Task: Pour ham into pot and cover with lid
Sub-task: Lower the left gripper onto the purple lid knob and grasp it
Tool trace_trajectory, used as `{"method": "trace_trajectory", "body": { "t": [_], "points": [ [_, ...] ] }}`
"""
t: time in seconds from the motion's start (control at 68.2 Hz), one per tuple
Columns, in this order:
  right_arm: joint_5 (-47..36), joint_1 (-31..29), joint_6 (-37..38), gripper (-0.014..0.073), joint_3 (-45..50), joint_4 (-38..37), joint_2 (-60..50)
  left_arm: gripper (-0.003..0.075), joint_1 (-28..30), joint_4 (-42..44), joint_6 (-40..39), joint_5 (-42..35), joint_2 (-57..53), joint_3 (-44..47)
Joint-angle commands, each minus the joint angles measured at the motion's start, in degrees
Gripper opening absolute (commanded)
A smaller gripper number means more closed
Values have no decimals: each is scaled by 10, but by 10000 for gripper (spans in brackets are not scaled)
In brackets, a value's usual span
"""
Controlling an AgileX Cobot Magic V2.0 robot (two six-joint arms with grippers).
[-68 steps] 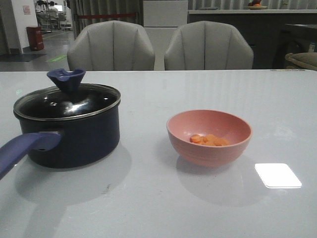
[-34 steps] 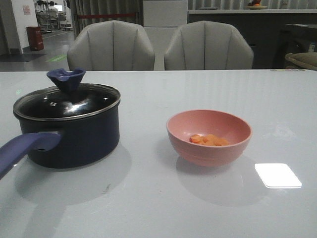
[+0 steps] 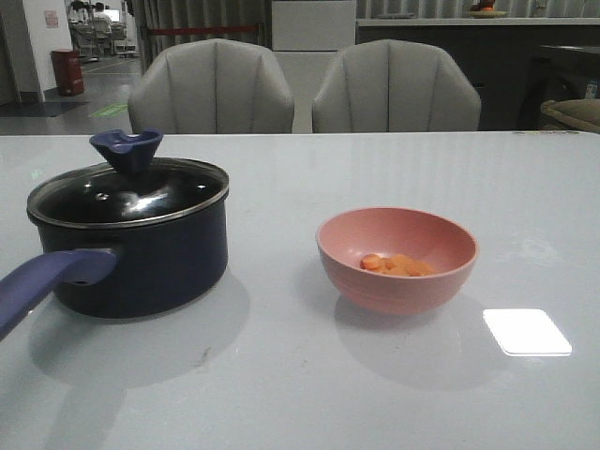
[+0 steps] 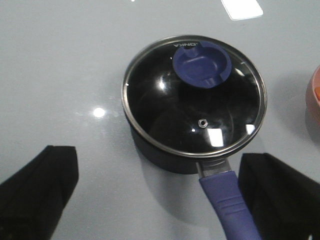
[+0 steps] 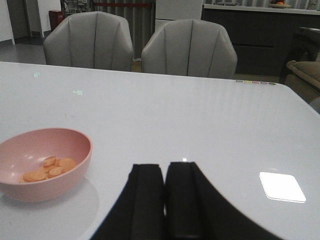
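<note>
The dark navy pot (image 3: 141, 262) stands on the left of the white table with its blue-purple handle (image 3: 47, 281) toward me. The glass lid (image 3: 127, 194) sits on it, its flared knob (image 3: 127, 150) on top. The pot's lid also shows in the left wrist view (image 4: 195, 100). The orange ham chunks (image 3: 396, 265) lie in the pink bowl (image 3: 397, 260) at the centre right. The bowl and ham also show in the right wrist view (image 5: 47, 167). My left gripper (image 4: 160, 190) is open and hangs above the pot's handle (image 4: 227, 200). My right gripper (image 5: 165, 172) is shut and empty, to the right of the bowl.
Two grey chairs (image 3: 211, 86) stand behind the table's far edge. A bright square light reflection (image 3: 525, 331) lies on the table at the right front. Neither arm shows in the front view.
</note>
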Motion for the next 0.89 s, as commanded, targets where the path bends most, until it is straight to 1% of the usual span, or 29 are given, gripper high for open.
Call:
{"method": "trace_trajectory", "body": {
  "t": [0.0, 0.176, 0.264, 0.396, 0.498, 0.572, 0.689, 0.879],
  "points": [
    [-47, -5, -1, 157, -3, -8, -12, 708, -16, -31, -5, -19, 68, -73],
    [-47, -5, -1, 157, -3, -8, -12, 708, -43, -31, -5, 37, 179, -176],
    [-47, -5, -1, 157, -3, -8, -12, 708, -58, -31, -32, 64, 233, -230],
    [-47, -5, -1, 157, -3, -8, -12, 707, -63, -31, -55, 91, 289, -286],
    [-47, -5, -1, 157, -3, -8, -12, 684, -63, -19, -75, 109, 321, -316],
    [-47, -5, -1, 157, -3, -8, -12, 652, -63, 0, -92, 123, 343, -335],
    [-47, -5, -1, 157, -3, -8, -12, 617, -63, 6, -94, 143, 370, -357],
    [-47, -5, -1, 157, -3, -8, -12, 617, -63, 7, -97, 150, 397, -372]
  ]
}}
